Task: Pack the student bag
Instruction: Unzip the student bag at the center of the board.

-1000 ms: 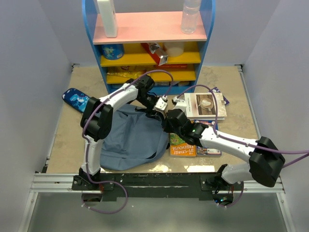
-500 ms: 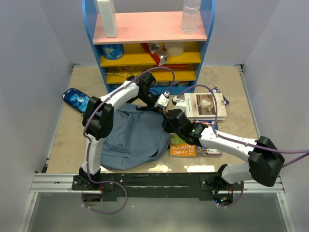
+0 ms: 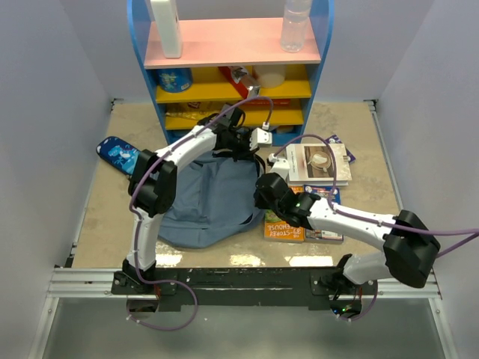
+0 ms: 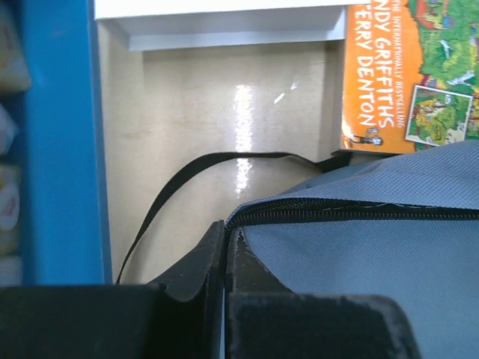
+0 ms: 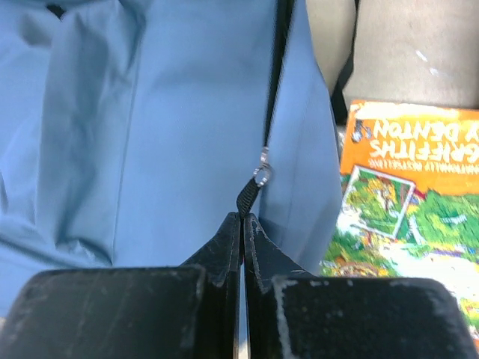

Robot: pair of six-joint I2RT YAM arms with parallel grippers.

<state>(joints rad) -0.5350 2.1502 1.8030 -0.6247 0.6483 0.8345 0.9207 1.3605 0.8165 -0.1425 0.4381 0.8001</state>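
The student bag point(image 3: 206, 202) lies slate-blue and crumpled on the table between my arms. My left gripper point(image 3: 239, 149) is at its far edge by the shelf. In the left wrist view the gripper point(image 4: 227, 228) is shut on the bag's fabric edge point(image 4: 359, 254) just beside the zipper point(image 4: 344, 212). A black strap point(image 4: 172, 187) loops over the table beyond it. My right gripper point(image 3: 262, 191) is at the bag's right side. In the right wrist view it point(image 5: 243, 215) is shut on the black zipper pull point(image 5: 250, 196), with the bag's cloth point(image 5: 150, 112) behind.
A blue shelf unit point(image 3: 232, 67) with pink and yellow shelves stands at the back, close to my left gripper. An orange picture book point(image 3: 283, 228) lies against the bag's right side. A stack of books point(image 3: 318, 164) lies further right. A small bright-blue pouch point(image 3: 116, 155) sits at the left.
My left gripper has shut on the bag's edge and drawn it back toward the shelf, stretching the bag. The right gripper kept its hold on the zipper pull and shifted slightly nearer.
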